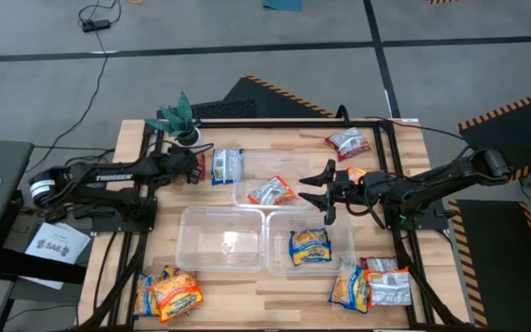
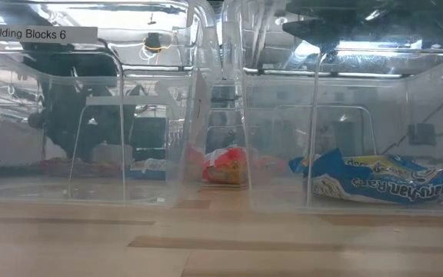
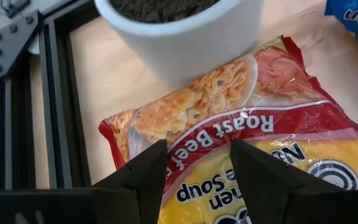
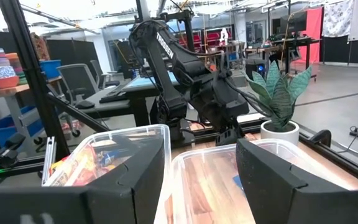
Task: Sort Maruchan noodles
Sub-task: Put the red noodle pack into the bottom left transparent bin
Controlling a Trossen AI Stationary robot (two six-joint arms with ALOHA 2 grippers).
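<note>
My left gripper is open at the far left, beside the white plant pot. Its fingers stand over a red-and-yellow Roast Beef packet that lies flat on the table against the pot. My right gripper is open and empty above the place where the three clear tubs meet. The far tub holds an orange-red packet. The near right tub holds a blue-and-yellow packet, which also shows in the low view. The near left tub holds no packet. My left gripper's two fingers come from above onto the near part of the Roast Beef packet, one on each side of its middle. The packet lies flat on the table. I cannot tell whether the fingertips touch it.
A blue-and-white packet lies right of my left gripper. Red-silver and orange packets lie at the far right. More packets lie at the near right and near left. A black frame edges the table.
</note>
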